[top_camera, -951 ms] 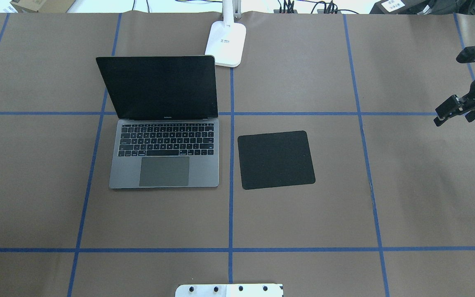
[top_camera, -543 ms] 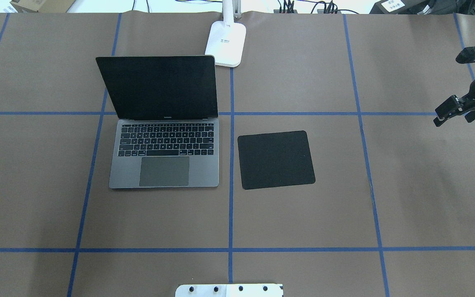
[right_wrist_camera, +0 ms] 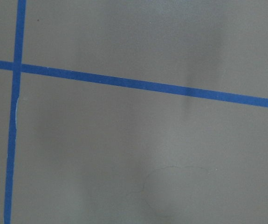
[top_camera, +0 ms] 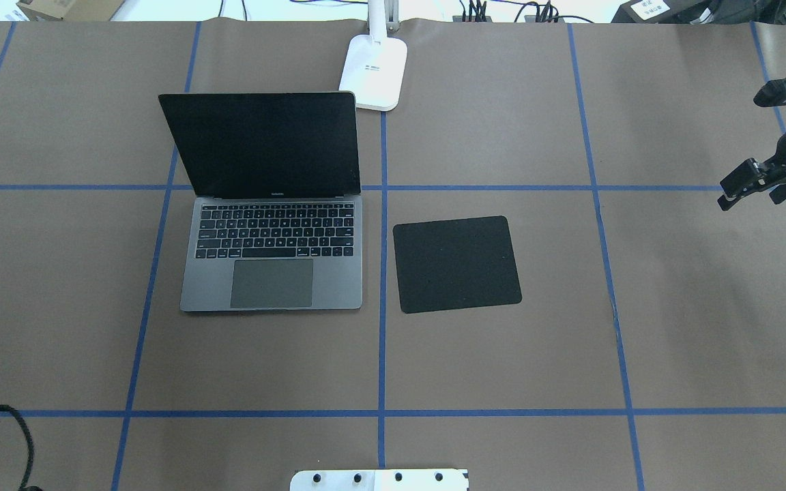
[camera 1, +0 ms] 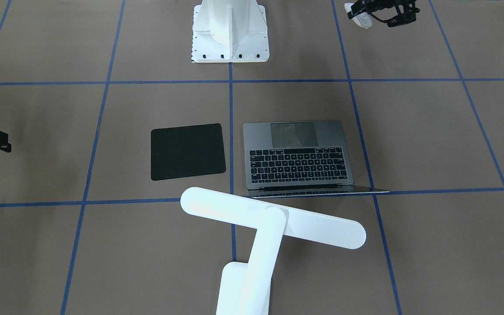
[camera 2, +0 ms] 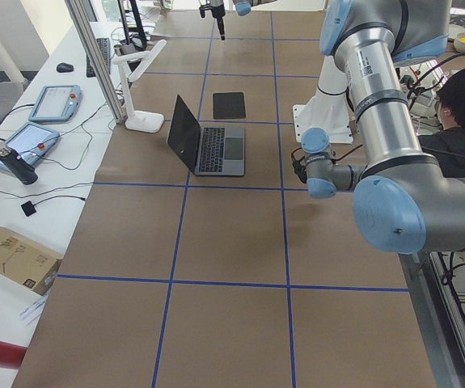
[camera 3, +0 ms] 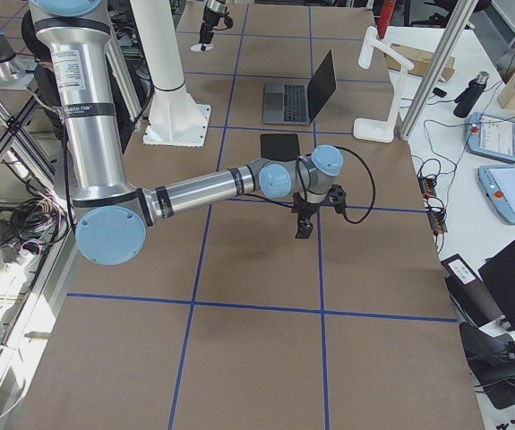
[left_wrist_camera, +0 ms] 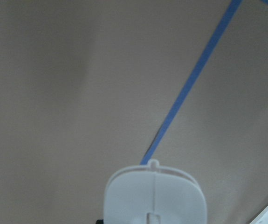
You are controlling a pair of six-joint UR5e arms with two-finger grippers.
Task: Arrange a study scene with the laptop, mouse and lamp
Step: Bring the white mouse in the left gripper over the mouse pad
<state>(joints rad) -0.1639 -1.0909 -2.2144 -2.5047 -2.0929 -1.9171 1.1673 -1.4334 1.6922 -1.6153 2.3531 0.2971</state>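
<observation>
I see the mouse at the bottom edge of my left wrist feed, white and glossy, with brown paper and a blue tape line blurred beyond it; on the front camera it is a small white shape at the tip of the left gripper, which is clamped on it above the table; that puts it on the robot's own side, to the left of the white pedestal and well apart from everything else.

The laptop sits open on the table left of the centre tape line, keyboard and trackpad toward the robot, screen dark and tilted back; the black square mat lies flat just beside it on the right, apart from it, with the tape line running between them.

The lamp stands with its flat base at the far edge, near the upper right corner of the laptop screen; from the front camera its slanted arm rises to the long bar head, which hangs across behind the screen.

The right gripper hovers far out on the right, well clear of the mat; its wrist feed gives me only paper and tape, but its fingers are apart.
</observation>
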